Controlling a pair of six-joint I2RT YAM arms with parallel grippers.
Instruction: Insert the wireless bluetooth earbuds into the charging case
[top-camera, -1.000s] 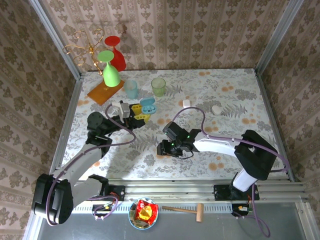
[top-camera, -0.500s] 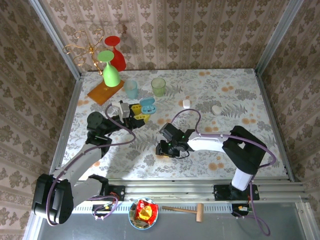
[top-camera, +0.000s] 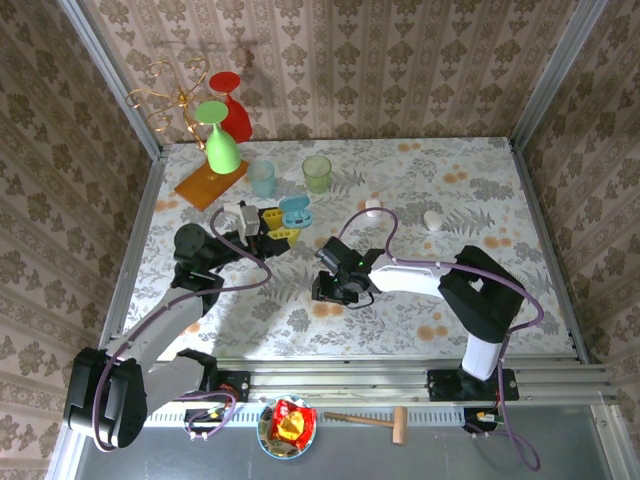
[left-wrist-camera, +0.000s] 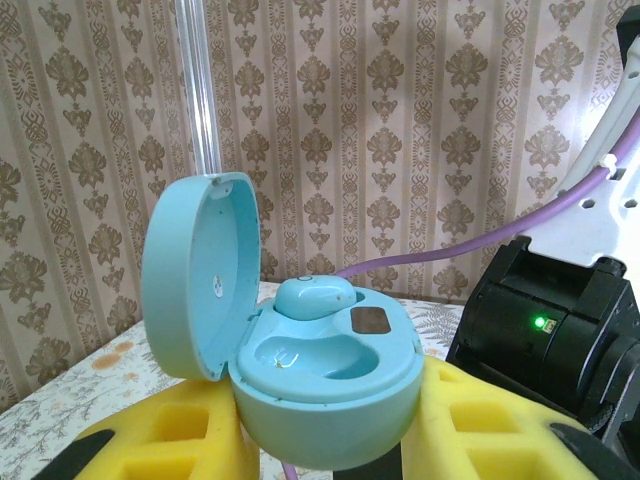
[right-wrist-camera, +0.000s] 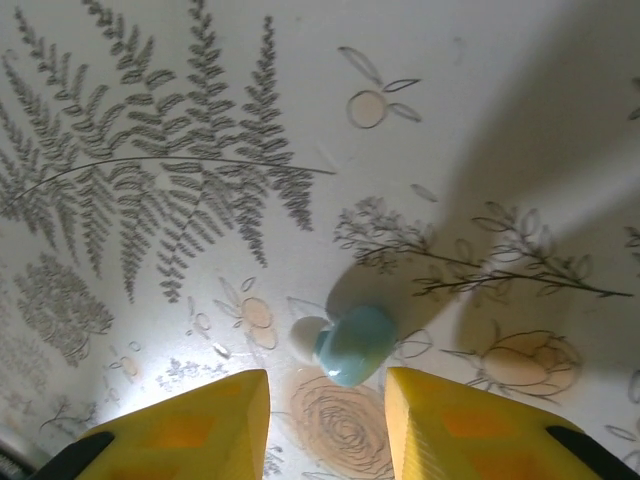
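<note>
My left gripper (left-wrist-camera: 330, 440) is shut on the light-blue charging case (left-wrist-camera: 325, 375), whose lid stands open to the left. One pale-blue earbud (left-wrist-camera: 313, 297) sits in the case's far socket; the near socket is bare. In the top view the charging case (top-camera: 296, 212) is at the left gripper (top-camera: 277, 226), left of centre. A second pale-blue earbud (right-wrist-camera: 352, 343) with a white tip lies on the table. My right gripper (right-wrist-camera: 325, 385) is open just short of it, yellow fingers (right-wrist-camera: 200, 420) on either side, not touching. In the top view the right gripper (top-camera: 328, 288) points down at mid-table.
Two small white cases (top-camera: 373, 207) (top-camera: 433, 219) lie at the back right. A teal cup (top-camera: 263, 178), a green cup (top-camera: 317, 172), an upturned green glass (top-camera: 222, 150) on an orange board (top-camera: 205, 185) and a red glass (top-camera: 232, 100) stand at the back left.
The right arm has shifted a little to the left and away from the bases, and its jaws have narrowed slightly. The left arm and the case have not moved.
</note>
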